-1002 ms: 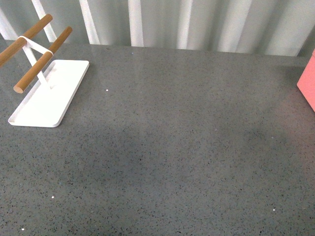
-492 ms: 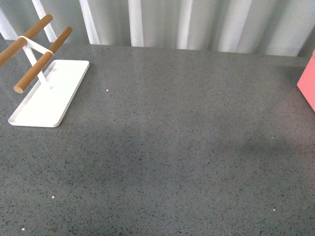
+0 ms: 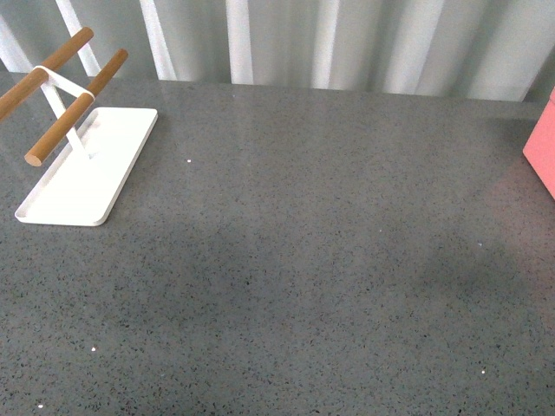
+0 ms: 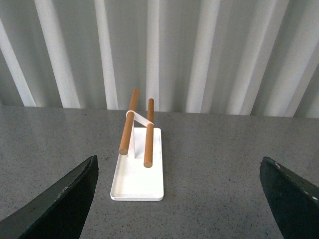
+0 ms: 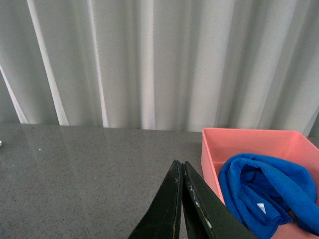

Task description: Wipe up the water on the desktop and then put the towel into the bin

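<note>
Towel point(image 5: 266, 191) is what you see first in the right wrist view: a bright blue plush cloth, thick, bunched in soft rounded folds, with a small white tag showing on one fold. It lies inside the bin point(image 5: 239, 142), a salmon-pink box with straight walls and an open top. The bin stands on the worktop point(image 5: 89, 184), just beside the right gripper point(image 5: 182, 172) and slightly beyond its tips. The towel fills much of the part of the bin that you can see, and it touches the near wall.

You see the right gripper with its two dark fingers pressed together, no gap between them and nothing held. It is apart from the towel and outside the bin.

The left gripper point(image 4: 182, 199) is spread wide; you see its two dark fingers point(image 4: 62, 196) at the two sides of its own view, with nothing between them. Straight ahead of it, well apart, stands a white tray point(image 4: 142, 181) with two wooden bars point(image 4: 148, 132) held above it.

In the front view neither arm shows. The worktop is dark grey with fine speckles, and you see only one pink corner of the bin point(image 3: 542, 152) at its edge.
</note>
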Motion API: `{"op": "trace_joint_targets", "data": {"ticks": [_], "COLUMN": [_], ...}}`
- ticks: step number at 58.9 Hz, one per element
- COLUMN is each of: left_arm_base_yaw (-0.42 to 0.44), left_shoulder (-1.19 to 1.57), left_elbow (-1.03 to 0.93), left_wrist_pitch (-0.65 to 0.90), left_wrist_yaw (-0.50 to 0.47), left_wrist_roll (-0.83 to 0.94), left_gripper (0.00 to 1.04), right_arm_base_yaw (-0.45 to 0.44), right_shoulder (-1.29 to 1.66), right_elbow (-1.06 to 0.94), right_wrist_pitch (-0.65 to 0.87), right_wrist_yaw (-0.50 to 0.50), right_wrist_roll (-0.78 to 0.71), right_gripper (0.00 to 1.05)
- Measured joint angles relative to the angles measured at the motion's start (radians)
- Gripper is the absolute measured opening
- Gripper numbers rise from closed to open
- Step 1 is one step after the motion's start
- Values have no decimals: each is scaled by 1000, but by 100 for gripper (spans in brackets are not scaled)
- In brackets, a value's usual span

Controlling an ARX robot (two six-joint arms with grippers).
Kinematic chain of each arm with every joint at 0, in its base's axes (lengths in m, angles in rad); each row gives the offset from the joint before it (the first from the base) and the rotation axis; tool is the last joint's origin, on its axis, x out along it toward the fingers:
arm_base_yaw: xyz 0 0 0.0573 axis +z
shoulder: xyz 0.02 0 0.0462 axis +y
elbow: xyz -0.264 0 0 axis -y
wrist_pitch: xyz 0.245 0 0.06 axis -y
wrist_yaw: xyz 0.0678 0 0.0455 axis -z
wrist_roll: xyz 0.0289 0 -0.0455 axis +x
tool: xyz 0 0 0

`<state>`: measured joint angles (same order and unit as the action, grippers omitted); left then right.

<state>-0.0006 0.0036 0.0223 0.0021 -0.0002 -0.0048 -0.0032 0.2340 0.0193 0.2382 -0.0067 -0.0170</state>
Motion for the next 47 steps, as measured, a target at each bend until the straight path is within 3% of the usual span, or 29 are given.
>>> {"op": "trace_joint_targets", "data": {"ticks": [11,15,47], "left_arm_base_yaw": [0,0,0], "left_shoulder": [0,0,0], "left_elbow": [0,0,0], "left_wrist_pitch": [0,0,-2], "left_wrist_yaw": [0,0,0], "left_wrist_roll": [0,0,0], "left_gripper": [98,98,98], "right_arm_base_yaw": [0,0,0], "right_shoulder": [-71,-187,-230], "right_elbow": [0,0,0], "right_wrist_pitch": [-72,-224,-238], "right_wrist_yaw": [2,3,2], "right_wrist_roll": [1,4,6], "right_gripper": [3,3,3]}}
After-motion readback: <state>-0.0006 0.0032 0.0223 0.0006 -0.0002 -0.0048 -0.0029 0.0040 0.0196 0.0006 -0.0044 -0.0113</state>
